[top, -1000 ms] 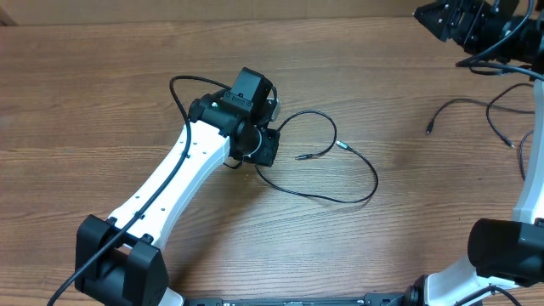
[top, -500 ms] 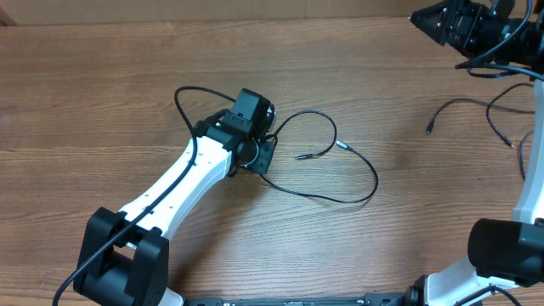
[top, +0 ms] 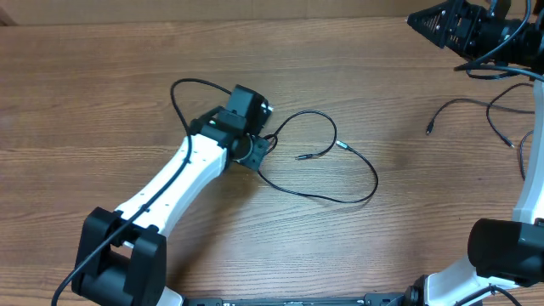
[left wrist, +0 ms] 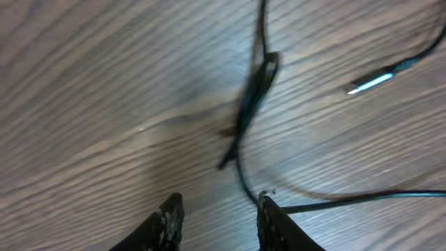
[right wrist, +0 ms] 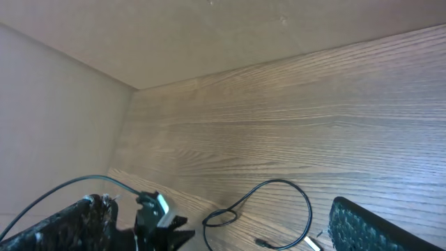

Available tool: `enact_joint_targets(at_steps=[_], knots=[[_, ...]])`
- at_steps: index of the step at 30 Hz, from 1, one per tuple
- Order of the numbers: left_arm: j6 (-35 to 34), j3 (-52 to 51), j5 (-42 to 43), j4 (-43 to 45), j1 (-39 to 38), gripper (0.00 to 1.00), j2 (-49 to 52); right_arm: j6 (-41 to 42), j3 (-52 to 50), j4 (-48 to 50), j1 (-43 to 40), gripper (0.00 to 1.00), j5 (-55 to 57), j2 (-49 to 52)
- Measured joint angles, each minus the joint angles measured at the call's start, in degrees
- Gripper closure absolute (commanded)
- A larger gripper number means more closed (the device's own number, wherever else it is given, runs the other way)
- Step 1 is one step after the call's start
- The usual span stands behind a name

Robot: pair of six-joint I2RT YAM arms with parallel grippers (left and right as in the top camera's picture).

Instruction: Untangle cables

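Wooden table (top: 102, 93) carries your looped black cable (top: 348, 201) at its middle, a second cable (top: 463, 100) well apart toward the right edge. Your left fingers (left wrist: 169, 217) stand slightly apart and empty beside the loop's crossing, its silvery plug (left wrist: 369, 82) nearby; your right fingers (right wrist: 362, 223) gape wide, holding nothing.

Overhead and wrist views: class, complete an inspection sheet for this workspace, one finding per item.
Surface: wood-grain table.
Job's things: looped cable mid-table, crossing itself, a silvery plug beside it; loose strands lie apart on the right.
Clutter: nothing seen.
Grippers: left pincer low beside the looped cable, jaws apart, nothing between them; right pincer wide open, raised, holding nothing.
Cables: thick black arm cord loops off the left arm.
Surroundings: plain tan walls at the table's edges.
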Motion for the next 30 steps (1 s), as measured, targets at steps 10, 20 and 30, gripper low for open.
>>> enact_joint_targets(at_steps=[10, 20, 30], knots=[[10.21, -2.62, 5.7, 4.57, 2.43, 0.57, 0.0, -0.28, 0.0, -0.02, 0.0, 0.0, 0.0, 0.0], [15.47, -7.76, 9.25, 9.25, 2.43, 0.61, 0.0, -0.28, 0.0, -0.09, -0.02, 0.0, 0.0, 0.0], [16.52, -9.57, 10.91, 14.69, 2.43, 0.76, 0.0, -0.31, 0.0, -0.31, 0.0, 0.0, -0.07, 0.0]])
